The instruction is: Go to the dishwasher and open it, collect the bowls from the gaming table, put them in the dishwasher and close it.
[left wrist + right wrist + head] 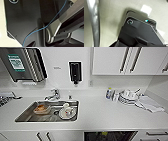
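Steel sink holds dishes; dishwasher open.

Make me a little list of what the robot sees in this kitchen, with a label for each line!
place: white counter with a steel sink
in sink: dishes, one orange-brown container, one white piece
tap: behind the sink
wall: black dispenser, paper towel holder
counter right: stacked plates, cloth
dishwasher: dark opening below counter

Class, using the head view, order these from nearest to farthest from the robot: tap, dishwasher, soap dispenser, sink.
1. dishwasher: nearest, low at the front, right of centre.
2. sink: further in, to the left.
3. tap: just behind the sink.
4. soap dispenser: farthest, mounted high above the tap.
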